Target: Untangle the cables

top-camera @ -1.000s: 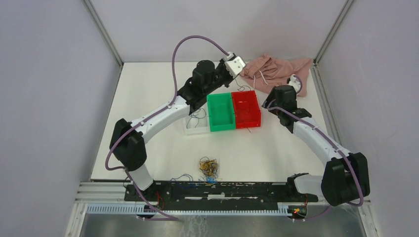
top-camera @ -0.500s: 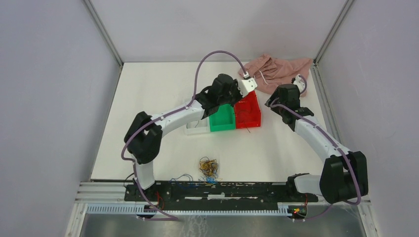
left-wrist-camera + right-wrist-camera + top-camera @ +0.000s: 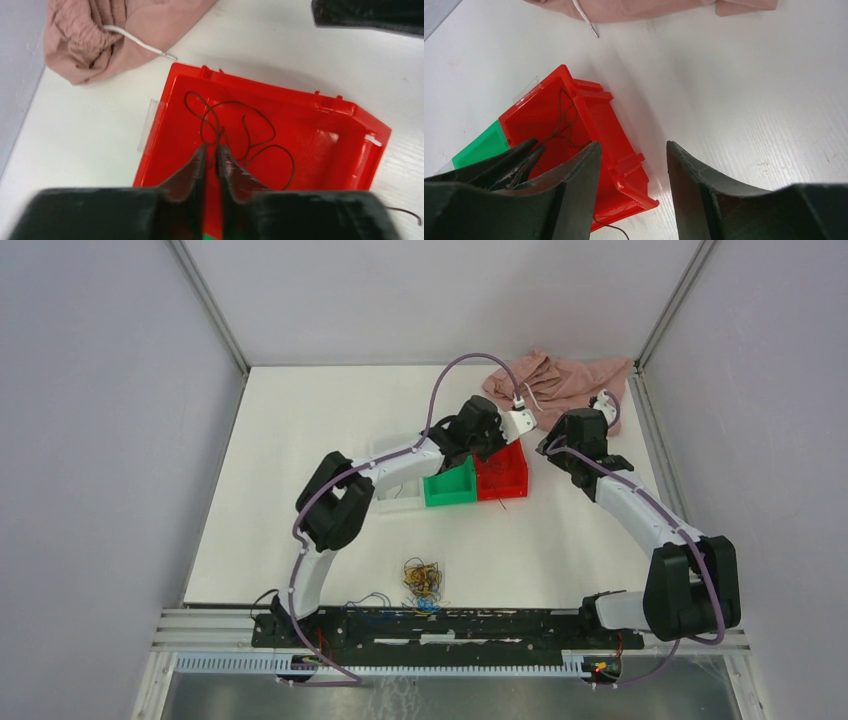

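Note:
A clump of yellow-orange and blue cables [image 3: 422,578] lies near the table's front edge, with a loose blue cable [image 3: 368,598] to its left. My left gripper [image 3: 507,432] [image 3: 211,148] hangs over the red bin [image 3: 510,480] [image 3: 260,85]. It is just opening around a dark red cable [image 3: 230,102] whose loops rest on the bin floor. The right wrist view shows the same cable [image 3: 565,112] running up to the left fingers [image 3: 519,157]. My right gripper [image 3: 572,445] [image 3: 633,147] is open and empty, above the table just right of the red bin [image 3: 594,110].
A green bin [image 3: 450,483] and a white bin [image 3: 398,502] stand left of the red one. A pink cloth [image 3: 560,380] with a white drawstring [image 3: 140,44] lies at the back right. A dark red wire end [image 3: 611,229] lies outside the red bin.
My left arm has swung right and down, from high behind the green bin to over the red bin. My right arm has barely moved.

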